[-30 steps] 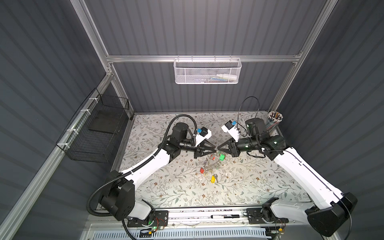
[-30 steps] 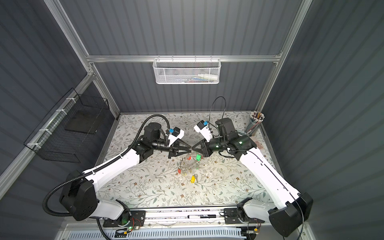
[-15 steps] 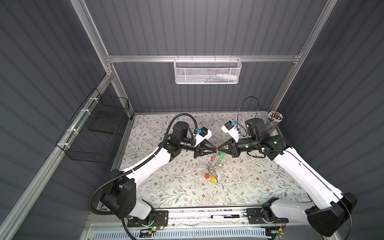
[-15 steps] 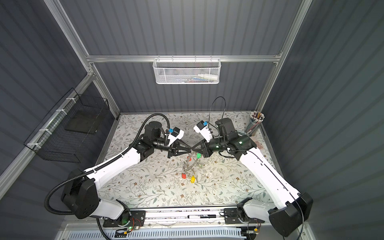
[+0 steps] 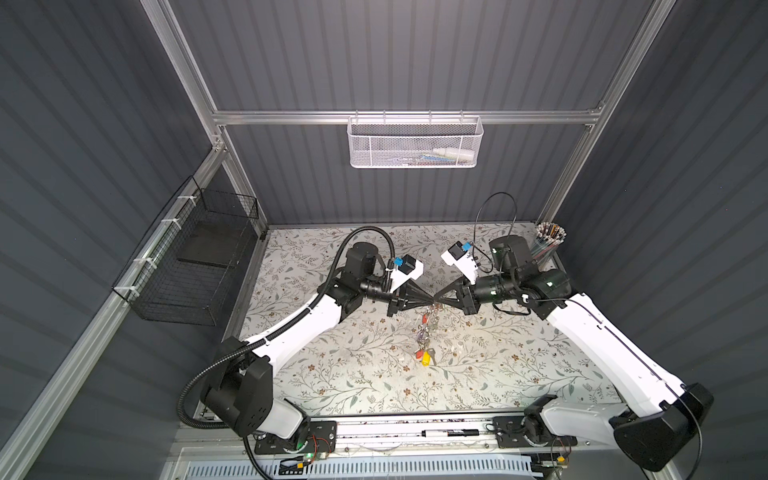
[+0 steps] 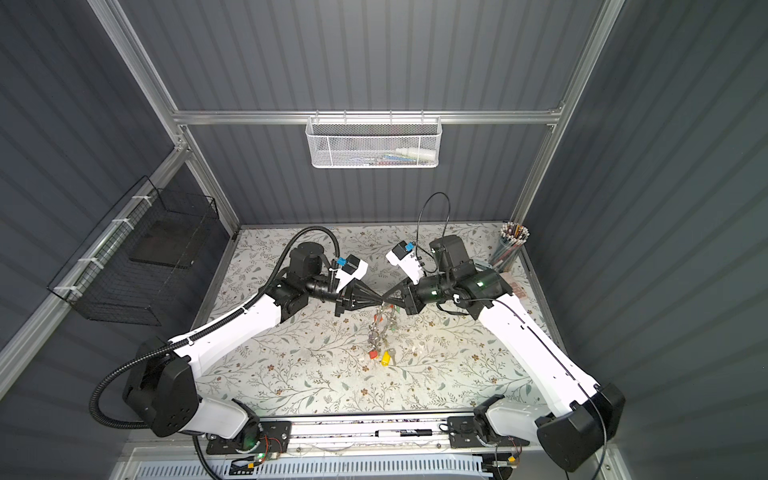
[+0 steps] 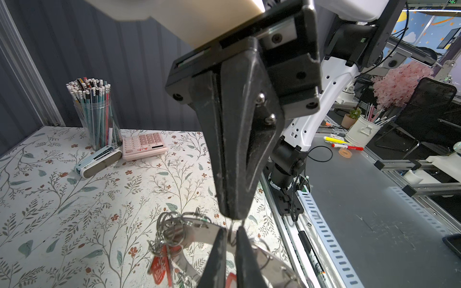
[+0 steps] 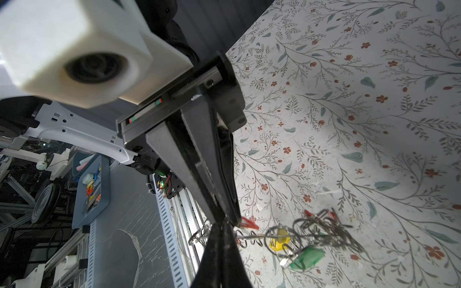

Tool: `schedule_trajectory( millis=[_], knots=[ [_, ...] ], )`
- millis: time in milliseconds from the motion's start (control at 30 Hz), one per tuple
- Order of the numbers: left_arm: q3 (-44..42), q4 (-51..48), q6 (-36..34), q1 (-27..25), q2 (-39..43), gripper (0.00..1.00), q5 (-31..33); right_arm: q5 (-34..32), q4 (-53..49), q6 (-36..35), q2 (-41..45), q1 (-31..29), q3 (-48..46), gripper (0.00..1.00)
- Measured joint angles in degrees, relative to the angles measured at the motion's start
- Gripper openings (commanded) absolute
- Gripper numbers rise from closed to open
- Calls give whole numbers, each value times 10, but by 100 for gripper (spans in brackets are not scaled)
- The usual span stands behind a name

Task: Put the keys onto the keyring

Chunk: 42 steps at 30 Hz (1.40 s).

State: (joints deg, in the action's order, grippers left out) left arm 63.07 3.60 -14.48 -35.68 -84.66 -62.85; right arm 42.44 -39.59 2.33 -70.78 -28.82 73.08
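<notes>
Forearm of the left arm (image 5: 299, 328) slants up from its front base toward the middle of the floral table (image 5: 332, 374). Its wrist is level and the left gripper (image 5: 430, 300) points sideways, jaws nearly together on a thin split ring (image 7: 231, 225). Beneath the meeting tips hangs the keyring (image 7: 199, 230), its keys (image 5: 424, 358) trailing down toward the table, a red tag lowest. Tip to tip with it, the right gripper (image 5: 441, 300) is pinched tight on the same ring. The right arm (image 5: 602, 345) mirrors the left.
</notes>
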Motion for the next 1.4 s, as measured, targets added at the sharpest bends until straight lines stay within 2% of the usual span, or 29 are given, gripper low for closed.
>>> schedule_trajectory(
  millis=[100,233,467,500,600,667,867,1133,1400],
  knots=[
    [0,-5,-3,0,0,9,-2,1,-2,0,-1,0,0,0],
    [1,-11,-5,0,-1,0,-3,5,-8,0,-7,0,4,0],
    [-4,15,17,0,0,0,6,5,-9,0,-10,1,11,0],
    [-9,29,28,0,2,0,10,3,-8,0,-10,1,12,0],
    [-33,80,67,0,9,0,21,-2,-6,2,-10,1,13,11],
    [-53,119,101,0,14,0,33,-5,-1,8,-9,2,13,24],
    [-102,233,213,-3,15,0,91,-15,29,37,20,15,12,39],
    [-171,376,357,-12,47,0,185,-14,88,77,114,52,-42,41],
    [-216,485,422,-54,83,0,276,19,151,103,110,53,-92,43]
  ],
)
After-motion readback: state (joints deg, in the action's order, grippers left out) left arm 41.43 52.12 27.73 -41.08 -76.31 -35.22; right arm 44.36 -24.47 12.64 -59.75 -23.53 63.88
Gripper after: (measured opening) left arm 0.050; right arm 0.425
